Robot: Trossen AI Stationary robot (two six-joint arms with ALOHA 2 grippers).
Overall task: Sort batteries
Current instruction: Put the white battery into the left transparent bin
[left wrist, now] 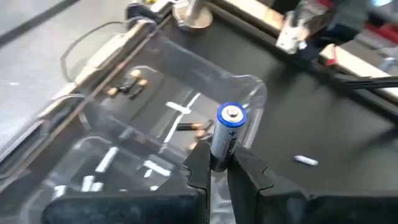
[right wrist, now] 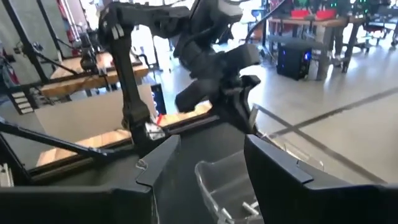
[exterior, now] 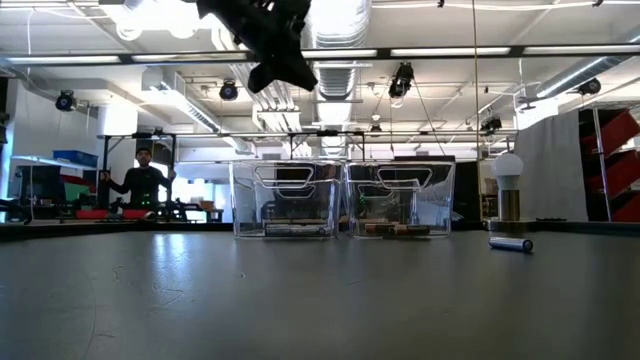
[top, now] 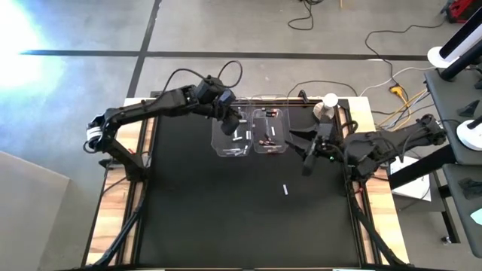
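while clamped in the left end effector [left wrist: 217, 169], a battery [left wrist: 227, 134] stands upright above the bins [left wrist: 155, 118].

Two clear bins [top: 249, 134] sit side by side near a round knob [top: 329, 101].

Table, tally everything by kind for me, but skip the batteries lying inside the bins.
Clear bins: 2
Loose battery: 1
Held battery, in the left end effector: 1
White-topped knob: 1
Total: 5
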